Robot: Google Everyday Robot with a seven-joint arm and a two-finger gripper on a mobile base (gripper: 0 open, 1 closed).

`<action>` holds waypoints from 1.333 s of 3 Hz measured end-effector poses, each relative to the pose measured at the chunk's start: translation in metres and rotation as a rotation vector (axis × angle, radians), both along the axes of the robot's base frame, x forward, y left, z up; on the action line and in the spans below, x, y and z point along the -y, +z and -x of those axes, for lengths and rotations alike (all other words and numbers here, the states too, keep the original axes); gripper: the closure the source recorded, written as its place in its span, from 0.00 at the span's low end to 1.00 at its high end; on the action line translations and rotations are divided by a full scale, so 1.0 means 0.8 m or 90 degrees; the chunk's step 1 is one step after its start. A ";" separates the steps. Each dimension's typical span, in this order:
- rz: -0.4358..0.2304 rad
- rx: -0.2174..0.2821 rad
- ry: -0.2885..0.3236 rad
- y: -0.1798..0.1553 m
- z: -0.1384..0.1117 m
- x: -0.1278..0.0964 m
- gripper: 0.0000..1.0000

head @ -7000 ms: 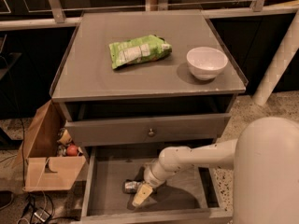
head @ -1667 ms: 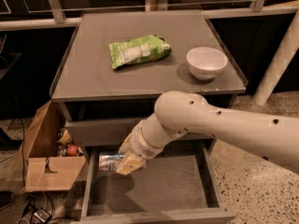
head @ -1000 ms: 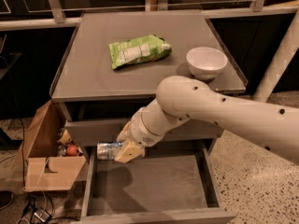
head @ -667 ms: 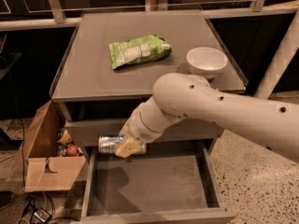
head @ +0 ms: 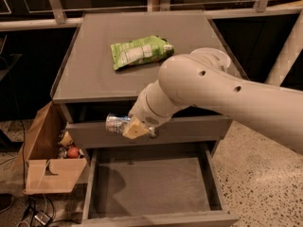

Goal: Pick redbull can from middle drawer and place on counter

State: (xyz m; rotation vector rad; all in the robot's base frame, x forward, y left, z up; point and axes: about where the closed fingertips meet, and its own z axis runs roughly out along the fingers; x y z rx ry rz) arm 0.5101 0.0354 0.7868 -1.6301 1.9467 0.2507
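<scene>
Gripper (head: 131, 127): pinched on can (head: 115, 123), held above drawer (head: 156, 187).
Can: tipped sideways, over drawer's left half.
Drawer: open.

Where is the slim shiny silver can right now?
The slim silver metal can is held in the robot's gripper, in front of the upper grey drawer front, above the open grey drawer.
</scene>
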 end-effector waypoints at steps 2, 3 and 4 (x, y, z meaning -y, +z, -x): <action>-0.014 0.017 -0.004 0.018 -0.015 0.003 1.00; -0.022 0.034 -0.012 0.037 -0.038 0.011 1.00; -0.021 0.051 -0.018 0.057 -0.057 0.018 1.00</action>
